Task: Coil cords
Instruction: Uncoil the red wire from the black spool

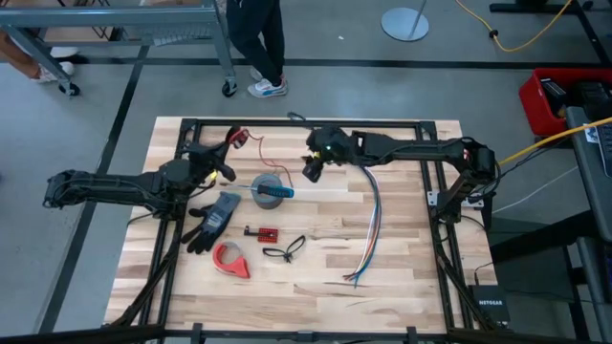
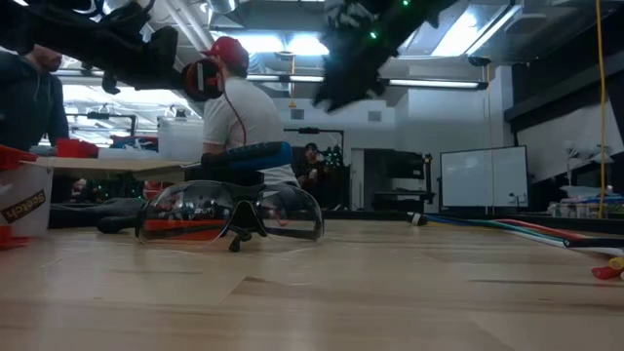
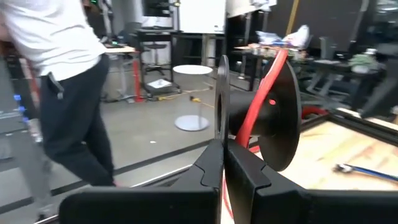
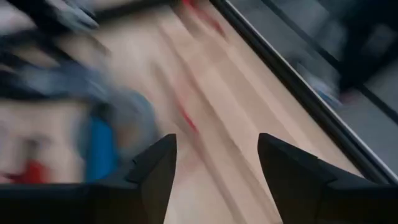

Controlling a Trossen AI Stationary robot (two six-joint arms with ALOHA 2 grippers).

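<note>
Cord [image 3: 256, 109]: thin, red, apparently uncoiled.

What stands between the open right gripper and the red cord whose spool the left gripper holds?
Nothing visible. In the high view only bare table separates the right gripper from the red cord, its spool pinched in the left gripper. The tape roll with a blue-handled tool lies beside that path, not across it.

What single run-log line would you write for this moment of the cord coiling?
task: coil cords | left gripper: shut on rim of red cord's spool, raised | right gripper: open, empty, above table | coil: not finished
</note>
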